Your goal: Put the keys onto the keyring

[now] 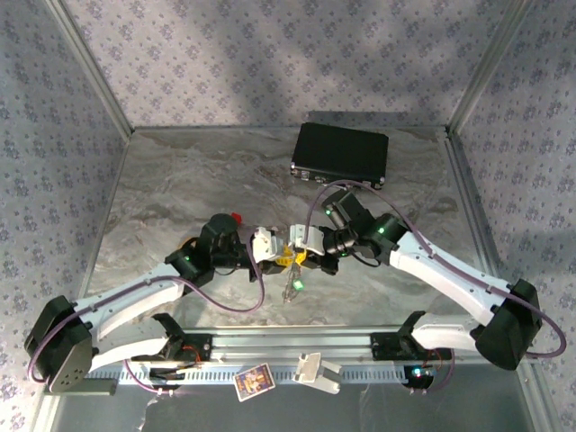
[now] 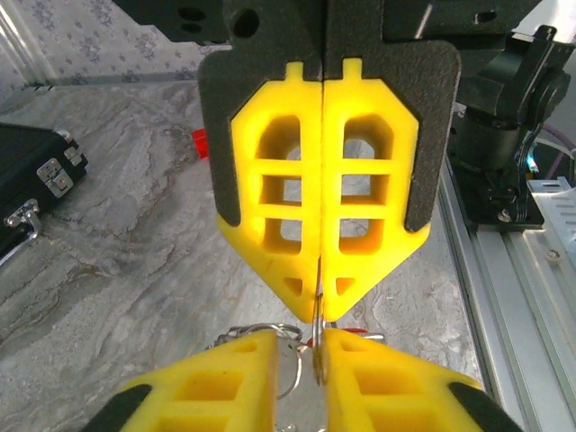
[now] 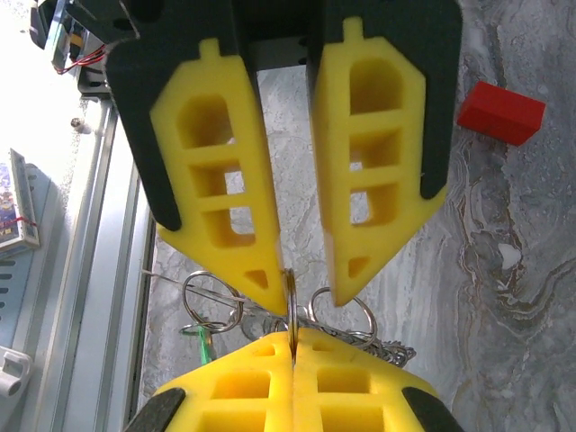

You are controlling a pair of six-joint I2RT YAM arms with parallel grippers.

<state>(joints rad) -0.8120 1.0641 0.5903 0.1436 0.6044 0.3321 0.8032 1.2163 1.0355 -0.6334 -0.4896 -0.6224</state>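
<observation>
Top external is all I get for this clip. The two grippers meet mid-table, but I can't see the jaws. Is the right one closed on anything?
Observer: Yes. In the right wrist view the right gripper is shut on a thin metal piece, seen edge-on.
Operator: And the left one?
Observer: The left gripper stands slightly open; the piece lies against one fingertip, with a gap to the other.

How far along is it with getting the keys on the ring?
Nothing looks finished yet. In hand: the right gripper has its jaws shut on a metal ring, and the left gripper meets it, jaws slightly apart. A green key dangles beside other rings; whether it is threaded, I cannot tell. Threading is left.
</observation>
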